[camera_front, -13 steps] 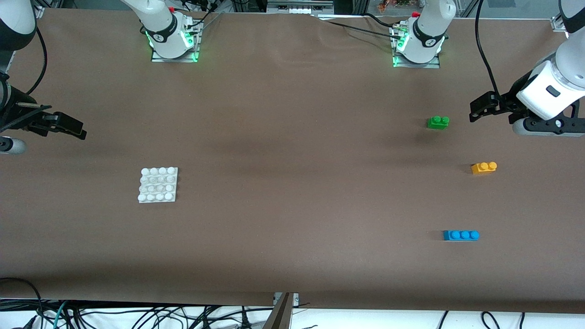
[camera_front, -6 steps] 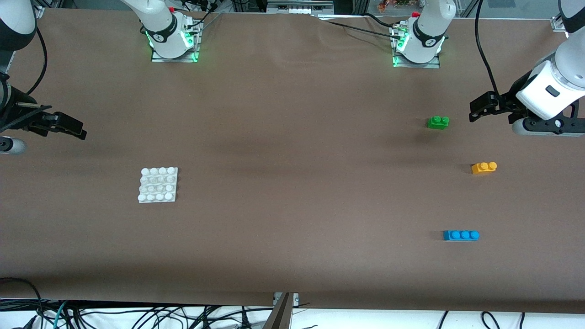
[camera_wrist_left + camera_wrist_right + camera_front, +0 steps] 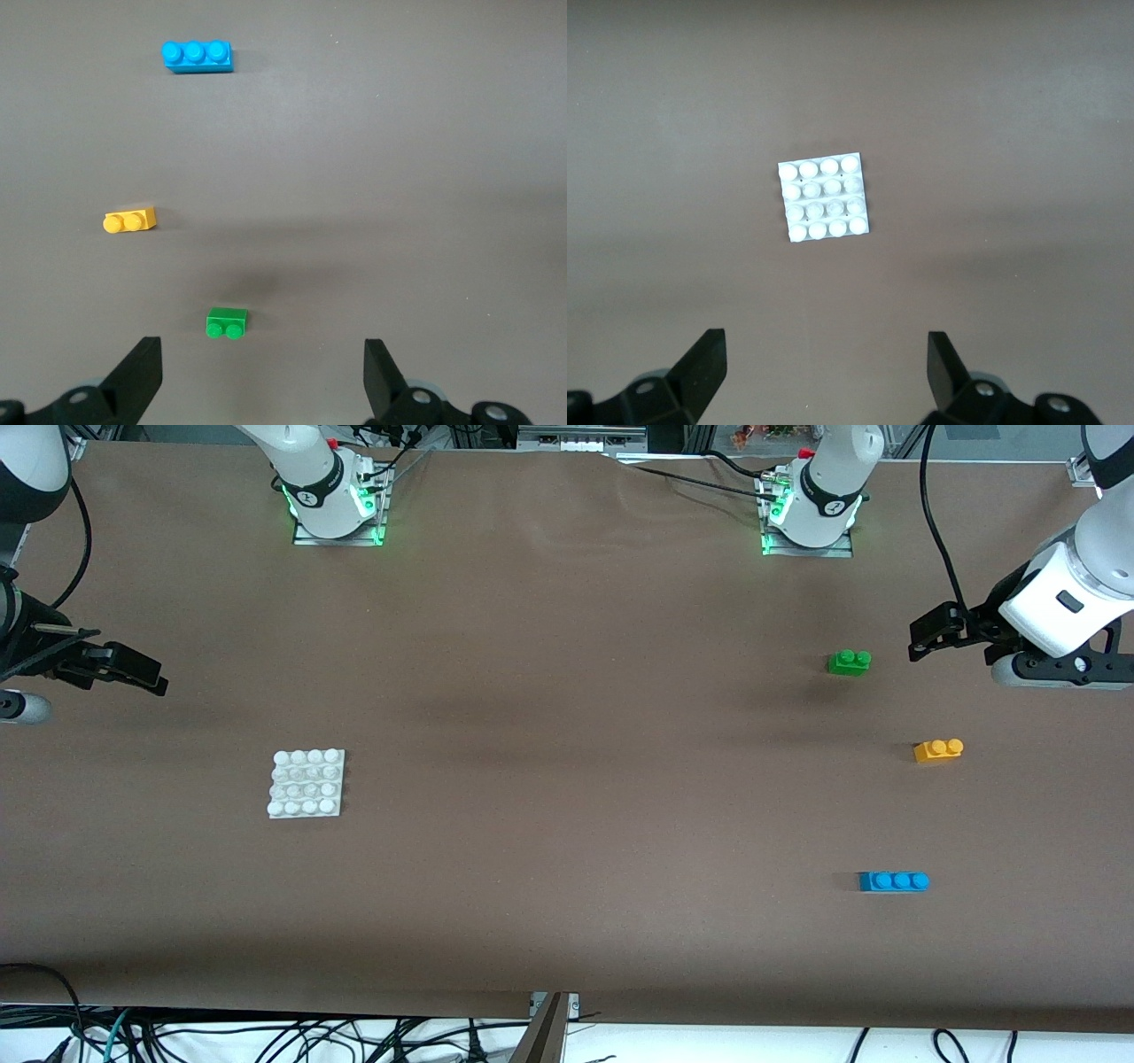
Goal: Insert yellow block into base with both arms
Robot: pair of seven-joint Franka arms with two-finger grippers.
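Note:
The yellow block [image 3: 937, 750] is a small two-stud brick lying on the brown table toward the left arm's end; the left wrist view shows it too [image 3: 129, 220]. My left gripper [image 3: 928, 638] hangs open and empty over the table beside the green brick, apart from the yellow block. Its jaws [image 3: 263, 363] stand wide in the wrist view. The white studded base [image 3: 306, 783] lies flat toward the right arm's end. My right gripper [image 3: 133, 670] hovers open and empty near that end's edge, and its wrist view looks down on the base [image 3: 827, 198] past its spread jaws [image 3: 826, 359].
A green two-stud brick [image 3: 849, 662] lies farther from the front camera than the yellow block. A longer blue three-stud brick [image 3: 893, 881] lies nearer to the camera. Both arm bases [image 3: 335, 500] [image 3: 811, 509] stand along the table's top edge. Cables hang below the front edge.

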